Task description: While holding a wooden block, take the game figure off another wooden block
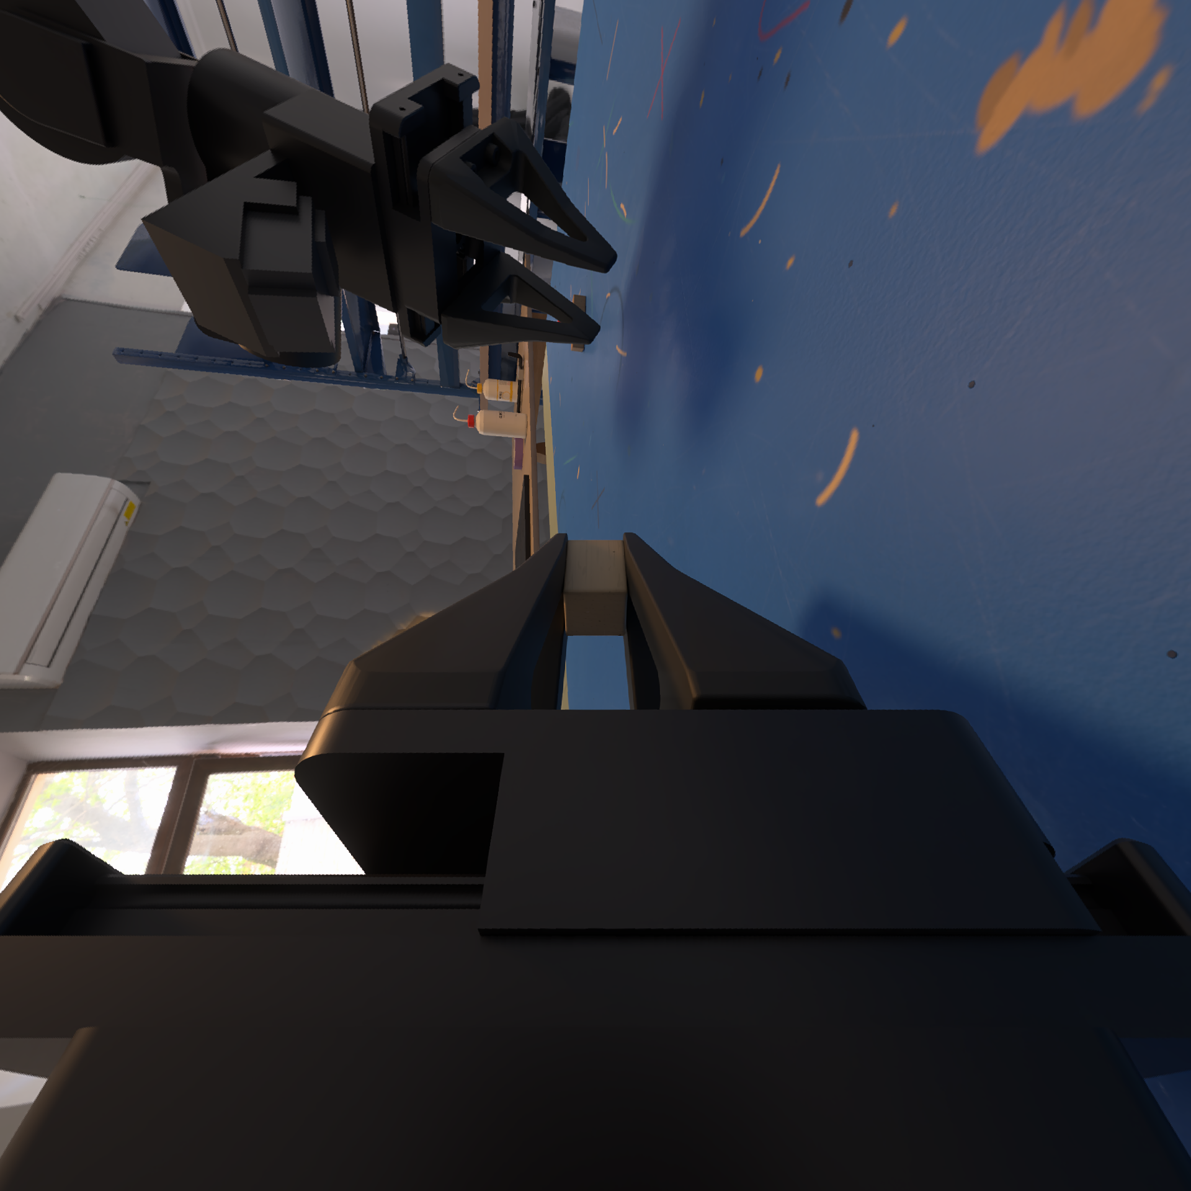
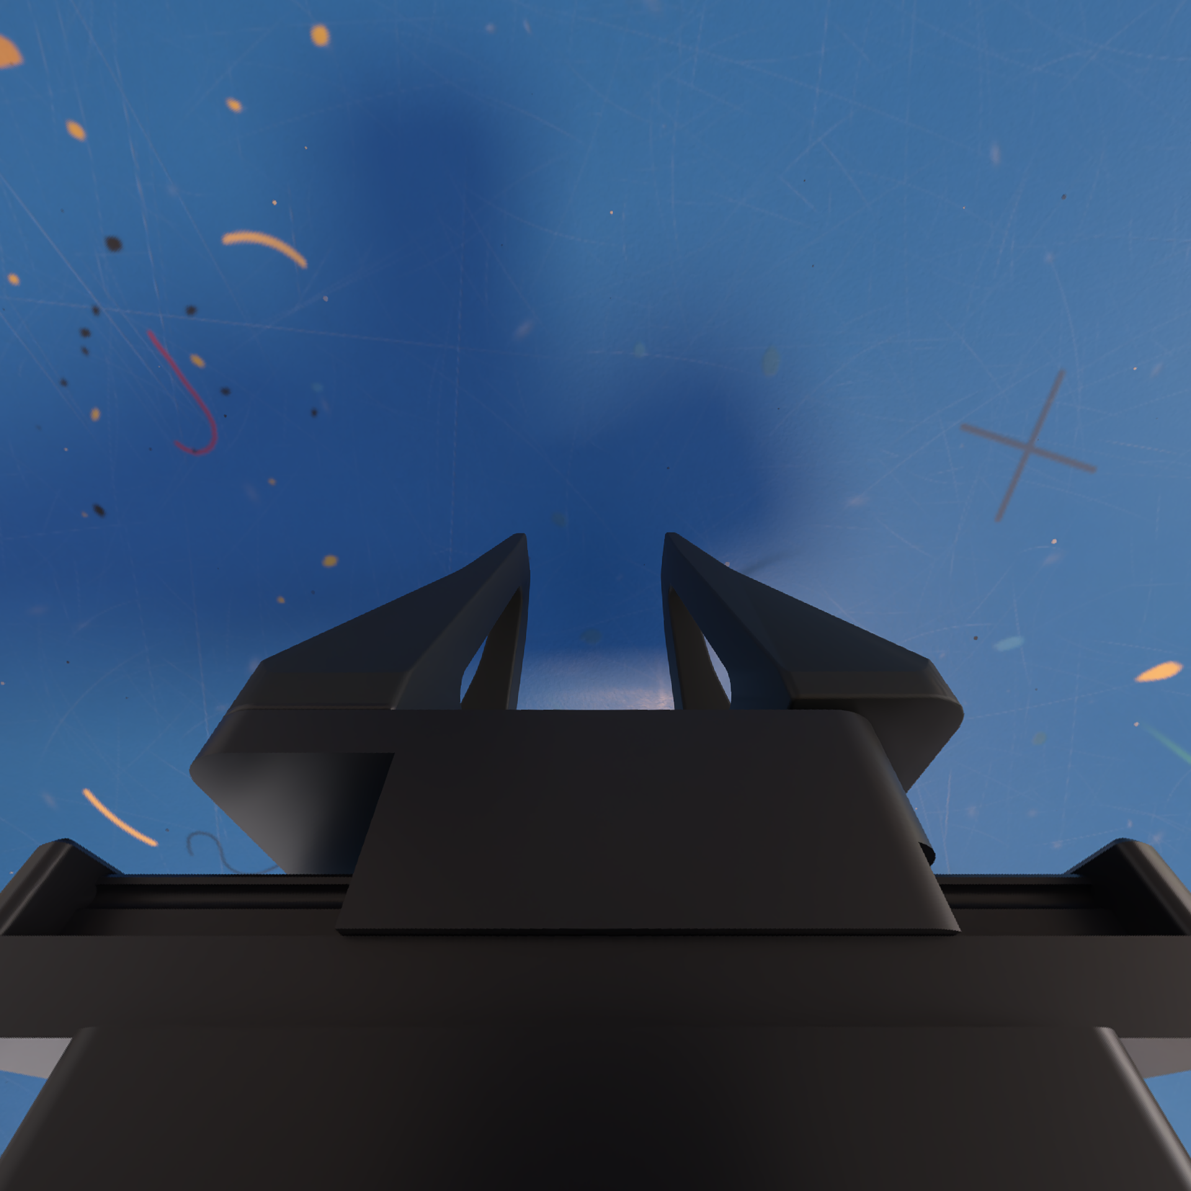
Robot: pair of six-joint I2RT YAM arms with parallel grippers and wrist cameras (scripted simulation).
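One wooden block (image 1: 594, 583) sits clamped at the very tips of the left gripper (image 1: 595, 548), so it could slip. Right gripper (image 2: 596, 535) hangs apart and empty over the blue table (image 2: 838, 258). Second block is visible on the table but game figure isn't, possibly outside both views; a blind reach could miss.

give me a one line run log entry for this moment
left gripper: shut on wooden block | right gripper: open, empty, over blue table | game figure: not in view
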